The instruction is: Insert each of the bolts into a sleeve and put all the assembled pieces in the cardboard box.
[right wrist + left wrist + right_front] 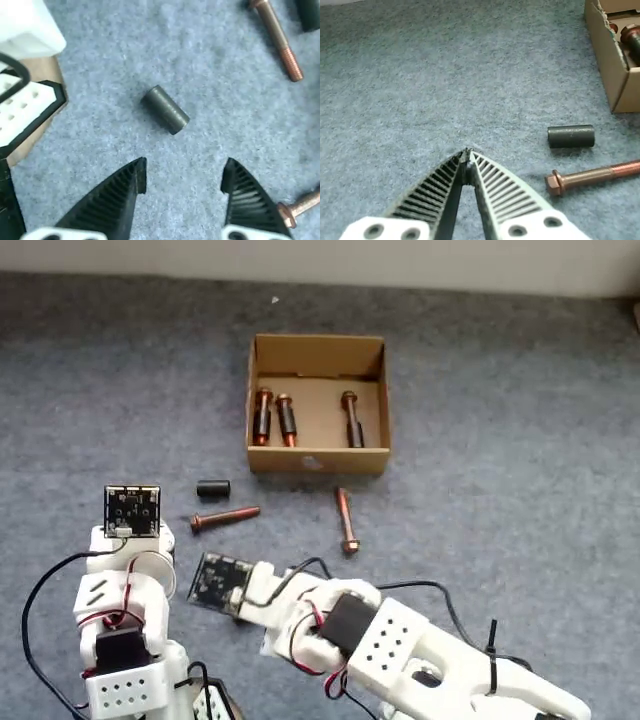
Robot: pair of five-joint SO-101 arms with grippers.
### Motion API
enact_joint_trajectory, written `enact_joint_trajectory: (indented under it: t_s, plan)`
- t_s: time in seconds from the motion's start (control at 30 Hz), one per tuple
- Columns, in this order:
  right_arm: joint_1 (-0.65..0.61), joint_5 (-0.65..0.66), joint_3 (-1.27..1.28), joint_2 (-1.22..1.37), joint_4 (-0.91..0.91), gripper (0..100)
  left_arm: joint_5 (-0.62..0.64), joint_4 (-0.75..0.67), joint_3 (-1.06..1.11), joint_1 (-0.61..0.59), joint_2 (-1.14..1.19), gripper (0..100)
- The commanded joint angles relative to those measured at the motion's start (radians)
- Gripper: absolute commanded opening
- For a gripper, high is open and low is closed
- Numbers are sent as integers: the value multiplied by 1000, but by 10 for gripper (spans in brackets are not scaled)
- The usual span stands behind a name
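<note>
Grey carpet [520,470], pale wall [400,260] behind

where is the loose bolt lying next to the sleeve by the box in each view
high view: bolt just in front of the sleeve, off the box's front left corner
left wrist view: bolt alongside the sleeve, on its near side
right wrist view: bolt beside that sleeve, beyond a second sleeve
shared landmark: that sleeve

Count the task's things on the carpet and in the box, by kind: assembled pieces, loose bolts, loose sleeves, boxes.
Assembled pieces: 3
Loose bolts: 2
Loose sleeves: 2
Cardboard box: 1
Total: 8
</note>
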Motion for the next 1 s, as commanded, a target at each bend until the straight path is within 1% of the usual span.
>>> enact_joint_trajectory:
  t_s: [0.0,0.1,0.17,0.33,0.47,0.6,0.77,0.83,0.97]
  plan:
    - [-28,11,-2,67,-76,256,3,-34,-45,-61,-7,11]
    - [-41,14,-4,199,-148,256,3,-34,-47,-84,-7,11]
    - [-58,49,-12,282,-179,256,3,-34,-47,-88,-7,11]
    - [-67,97,-105,438,-193,256,3,-34,-47,-88,-7,11]
    - [-65,137,-163,481,-193,256,3,-34,-47,-87,-7,11]
    - [-64,137,-205,496,-196,256,3,-34,-47,-84,-7,11]
    - [-65,138,-203,522,-338,255,3,-34,-45,-82,-7,11]
    - [-67,138,-202,550,-369,235,3,-34,-45,-82,-7,11]
    - [-67,138,-209,588,-371,135,3,-34,-44,-82,-7,11]
